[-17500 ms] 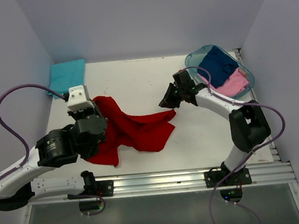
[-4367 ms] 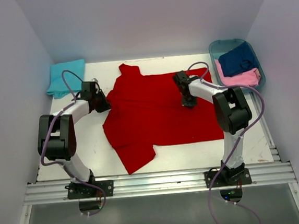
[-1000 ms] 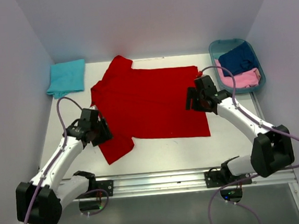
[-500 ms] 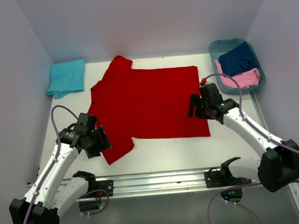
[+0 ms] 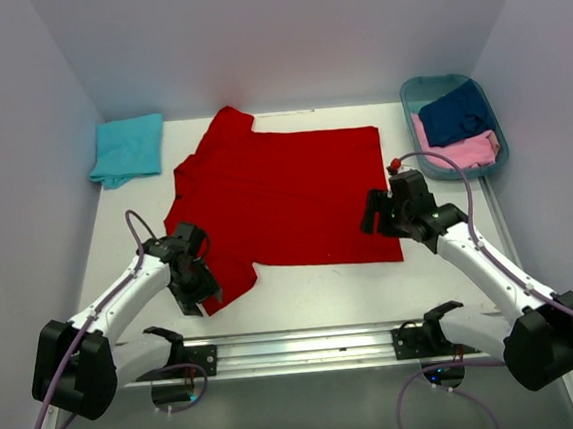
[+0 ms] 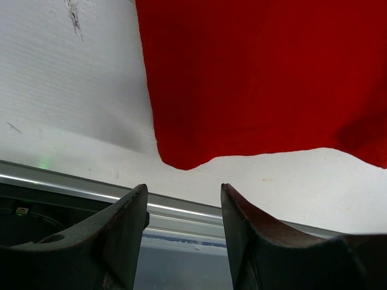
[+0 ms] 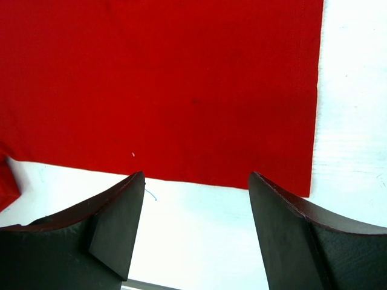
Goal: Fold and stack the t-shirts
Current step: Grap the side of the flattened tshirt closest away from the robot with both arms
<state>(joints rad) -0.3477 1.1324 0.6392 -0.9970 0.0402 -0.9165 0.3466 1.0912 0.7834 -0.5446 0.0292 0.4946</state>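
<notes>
At the near edge of the white table (image 5: 313, 287), my left gripper (image 6: 181, 199) and right gripper (image 7: 195, 179), both apart and empty, should, I think, pinch the large red cloth t-shirt (image 5: 284, 190) low and evenly.

Bright, even overhead light; soft shadows, sharp focus, blurred near jaws.

Top external: fixed high behind the arm bases, angled down over the whole table (image 5: 313, 282). Left wrist: close, downward past the left gripper (image 6: 182, 188) onto the near sleeve tip of the red t-shirt (image 6: 260, 78). Right wrist: close, downward past the right gripper (image 7: 196, 176) onto its near-right hem corner. Shared by all: that shirt.
</notes>
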